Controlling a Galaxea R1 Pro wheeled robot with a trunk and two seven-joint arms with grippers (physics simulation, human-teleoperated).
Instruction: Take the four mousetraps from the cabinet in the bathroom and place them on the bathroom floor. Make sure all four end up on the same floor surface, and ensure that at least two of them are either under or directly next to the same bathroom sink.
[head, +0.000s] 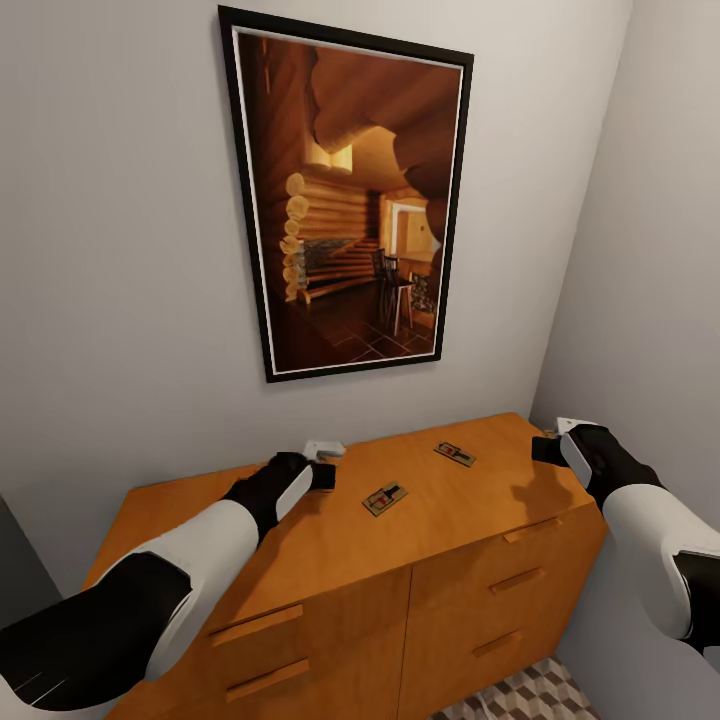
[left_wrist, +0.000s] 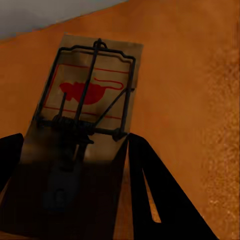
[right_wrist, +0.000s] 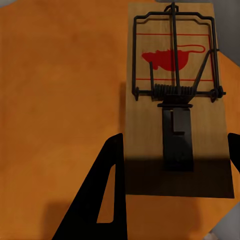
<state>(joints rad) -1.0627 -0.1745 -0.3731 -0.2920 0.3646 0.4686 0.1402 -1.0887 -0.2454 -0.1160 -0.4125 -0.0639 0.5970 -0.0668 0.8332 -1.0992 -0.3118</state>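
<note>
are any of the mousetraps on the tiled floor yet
No, the two mousetraps seen from the head lie on top of the cabinet.

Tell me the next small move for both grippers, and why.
Probably lift the left one with its trap and keep the right one still. The left gripper has its fingers either side of a mousetrap lying flat on the cabinet; the right gripper holds another trap up above the cabinet. Both look closed on their traps.
</note>
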